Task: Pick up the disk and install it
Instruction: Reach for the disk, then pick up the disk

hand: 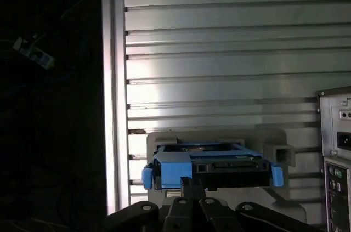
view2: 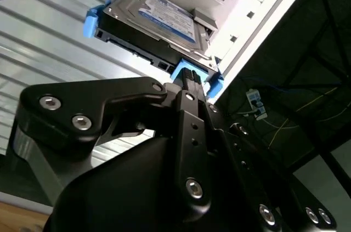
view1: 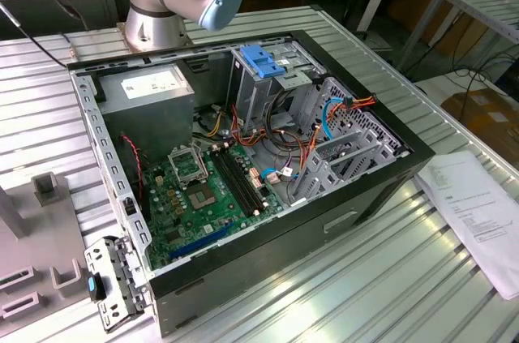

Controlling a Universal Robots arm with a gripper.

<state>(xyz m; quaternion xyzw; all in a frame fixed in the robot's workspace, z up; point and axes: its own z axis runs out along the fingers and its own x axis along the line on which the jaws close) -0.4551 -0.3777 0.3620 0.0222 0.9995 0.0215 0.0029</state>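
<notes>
Second wrist view: disk (view2: 159, 18) flat on counter (view2: 49, 62), gripper (view2: 189, 75) at its blue rail; shut; holding it or not, cannot tell. First wrist view: disk in grey holder (hand: 164, 139). Seemingly not lifted; install undone.

A: Room around disk (hand: 219, 167)?
B: Open over slatted table (hand: 219, 51) beyond; hemmed by grey holder (hand: 277, 154) at sides; computer case (hand: 335, 155) close alongside.
A: Inside computer case?
B: Open on top; crowded with cables (view1: 285, 120) beside drive cage (view1: 251, 92), blue handle (view1: 261, 59) atop.

Even exterior-view light; first wrist view half black; glare on ribbed table (hand: 219, 78)
</notes>
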